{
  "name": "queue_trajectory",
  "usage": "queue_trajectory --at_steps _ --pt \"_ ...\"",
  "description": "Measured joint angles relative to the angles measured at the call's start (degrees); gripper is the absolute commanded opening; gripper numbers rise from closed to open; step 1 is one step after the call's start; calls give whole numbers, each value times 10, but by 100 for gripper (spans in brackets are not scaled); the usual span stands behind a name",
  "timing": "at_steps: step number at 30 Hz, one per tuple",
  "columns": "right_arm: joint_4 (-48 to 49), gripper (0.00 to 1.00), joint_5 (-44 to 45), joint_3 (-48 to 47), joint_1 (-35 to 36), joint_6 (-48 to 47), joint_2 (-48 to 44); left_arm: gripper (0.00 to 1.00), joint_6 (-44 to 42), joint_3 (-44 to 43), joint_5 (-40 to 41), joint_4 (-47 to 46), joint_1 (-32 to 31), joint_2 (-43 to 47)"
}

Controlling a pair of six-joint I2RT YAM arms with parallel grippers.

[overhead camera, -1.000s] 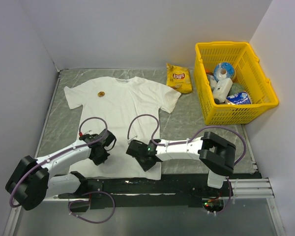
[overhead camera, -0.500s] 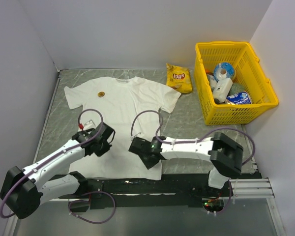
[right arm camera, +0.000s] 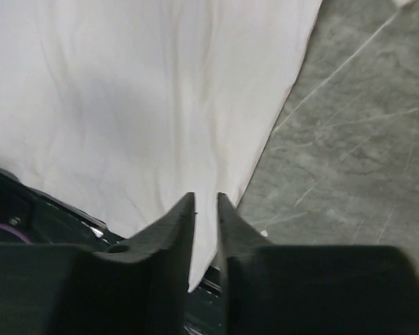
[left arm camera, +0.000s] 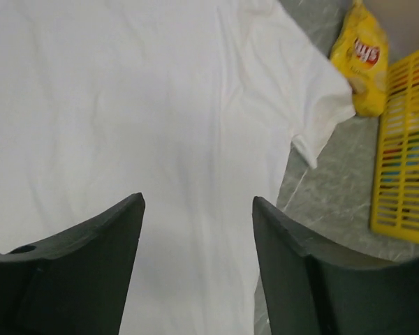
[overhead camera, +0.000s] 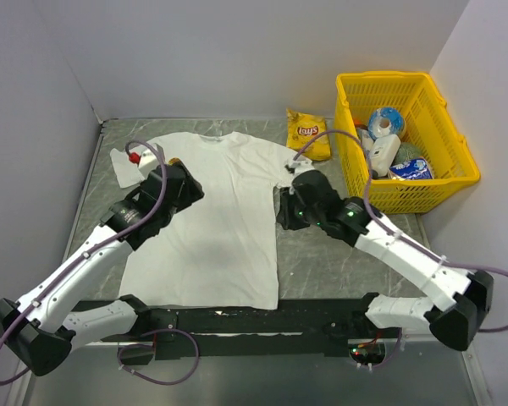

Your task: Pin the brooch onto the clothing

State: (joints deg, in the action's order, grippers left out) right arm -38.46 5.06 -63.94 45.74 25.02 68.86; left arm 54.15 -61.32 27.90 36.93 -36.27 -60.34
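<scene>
Both arms have left the near hem of the T-shirt (overhead camera: 220,228) and reached farther up it. The left gripper (left arm camera: 195,202) now sits over the shirt's left shoulder, its jaws spread wide where they were shut a second ago, with only white cloth below them. The right gripper (right arm camera: 206,197) has swung to the shirt's right edge by the sleeve; its jaws have parted to a narrow slit with nothing between them. The brooch (overhead camera: 175,161) seems to lie where it was, on the left chest just beyond the left gripper, though only a golden speck shows. The left sleeve looks as flat as before.

The yellow basket (overhead camera: 406,203) stands at the far right of the table (overhead camera: 339,245), unmoved, holding a white bottle (overhead camera: 383,154), a blue-and-white roll (overhead camera: 386,120) and a blue packet (overhead camera: 411,170). A crisp bag (overhead camera: 309,134) lies just beside it.
</scene>
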Motion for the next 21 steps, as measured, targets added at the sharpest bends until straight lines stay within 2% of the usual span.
queue_trajectory --at_steps 2,5,6,7,8,12,21 --pt "5 52 -4 -1 -21 -5 -30 84 -28 -15 -2 -17 14 -3" --pt "19 83 -8 -3 -46 -7 -72 91 -58 -31 -20 -43 43 -6" --pt "24 95 -10 -3 -53 -10 -87 98 -69 -35 -33 -54 56 -6" --pt "29 99 -12 -4 -60 -12 -101 100 -82 -38 -51 -69 70 -5" --pt "32 99 -12 -7 -67 -14 -113 97 -89 -39 -63 -80 78 -4" --pt "46 99 -13 -19 -86 -23 -143 96 -122 -39 -127 -134 109 7" --pt "58 100 -23 -24 -111 -24 -162 96 -143 -33 -187 -205 111 40"
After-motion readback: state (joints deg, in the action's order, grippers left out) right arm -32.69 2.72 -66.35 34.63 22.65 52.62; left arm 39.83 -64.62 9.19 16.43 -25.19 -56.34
